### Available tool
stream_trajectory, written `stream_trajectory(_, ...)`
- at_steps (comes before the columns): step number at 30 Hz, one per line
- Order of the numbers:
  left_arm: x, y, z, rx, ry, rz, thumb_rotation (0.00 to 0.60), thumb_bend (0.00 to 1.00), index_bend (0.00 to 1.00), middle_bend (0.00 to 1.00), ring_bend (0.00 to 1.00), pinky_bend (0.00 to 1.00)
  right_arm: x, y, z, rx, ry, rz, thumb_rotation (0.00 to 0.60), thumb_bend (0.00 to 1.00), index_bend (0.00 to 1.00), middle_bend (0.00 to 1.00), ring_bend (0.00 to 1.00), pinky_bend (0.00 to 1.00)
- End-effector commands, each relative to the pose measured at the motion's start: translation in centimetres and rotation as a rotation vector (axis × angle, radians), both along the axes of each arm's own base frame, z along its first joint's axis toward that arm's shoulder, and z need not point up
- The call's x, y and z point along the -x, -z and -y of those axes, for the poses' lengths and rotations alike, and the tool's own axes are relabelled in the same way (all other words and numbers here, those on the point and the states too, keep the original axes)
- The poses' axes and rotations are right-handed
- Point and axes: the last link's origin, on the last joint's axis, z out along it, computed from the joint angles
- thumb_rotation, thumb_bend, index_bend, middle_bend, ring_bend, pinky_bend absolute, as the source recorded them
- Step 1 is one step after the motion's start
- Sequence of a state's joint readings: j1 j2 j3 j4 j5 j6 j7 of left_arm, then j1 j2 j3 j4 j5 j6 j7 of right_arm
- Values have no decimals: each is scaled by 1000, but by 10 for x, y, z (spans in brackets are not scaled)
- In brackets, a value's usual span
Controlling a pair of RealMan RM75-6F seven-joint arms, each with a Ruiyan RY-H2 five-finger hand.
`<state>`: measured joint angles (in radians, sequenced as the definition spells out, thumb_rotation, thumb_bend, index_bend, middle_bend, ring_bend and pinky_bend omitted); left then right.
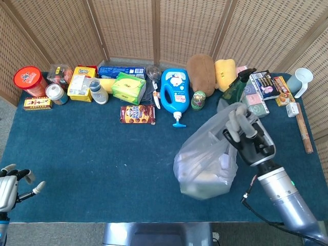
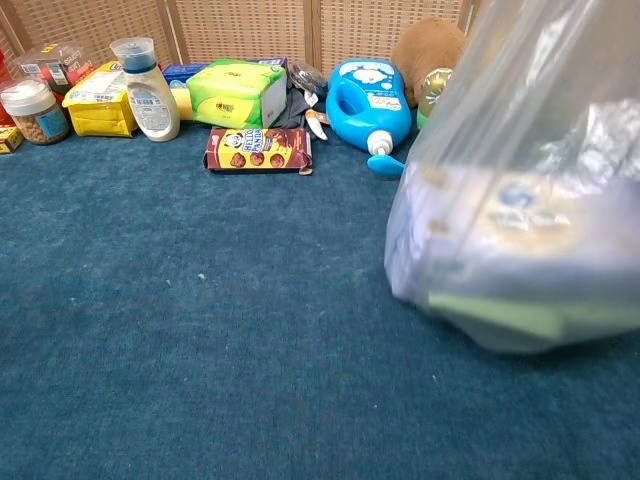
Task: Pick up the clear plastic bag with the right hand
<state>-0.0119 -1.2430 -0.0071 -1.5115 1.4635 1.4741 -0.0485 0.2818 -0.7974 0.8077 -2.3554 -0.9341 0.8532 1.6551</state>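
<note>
The clear plastic bag (image 1: 206, 163) hangs in the air above the blue table, stretched up and to the right, with pale items and a green piece inside. My right hand (image 1: 249, 137) grips its handles at the top right. In the chest view the bag (image 2: 520, 230) fills the right side, its bottom lifted off the cloth; the right hand is out of that frame. My left hand (image 1: 11, 184) hovers at the table's front left corner with its fingers spread and nothing in it.
Along the back stand a red can (image 1: 29, 80), yellow box (image 1: 80, 82), green tissue pack (image 1: 128, 87), blue detergent bottle (image 1: 175, 93), brown plush (image 1: 202, 73) and green spray bottle (image 1: 233, 92). A cookie box (image 1: 138, 114) lies nearer the middle. A white cup (image 1: 302, 80) sits far right.
</note>
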Motion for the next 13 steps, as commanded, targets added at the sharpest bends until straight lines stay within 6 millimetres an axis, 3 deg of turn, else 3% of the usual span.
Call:
stream_trajectory(1,-1,-1,1,-2,2,-2,0,134,548,583,435,167,-2,-17,1,-5,16,46,600,452,625,731,856,1000)
stream_trajectory(6,-3,-6,5,-12,-1,-11,0,133,548,583,435,167,-1,-29,-1,3,12,80,600,453,628,734,858,1000)
stream_trajectory(13,-6,-7,7,-11,1,-14,0,134,547,583,435,167,0,-30,-4,-23,8,82,600,454,630,735,858,1000)
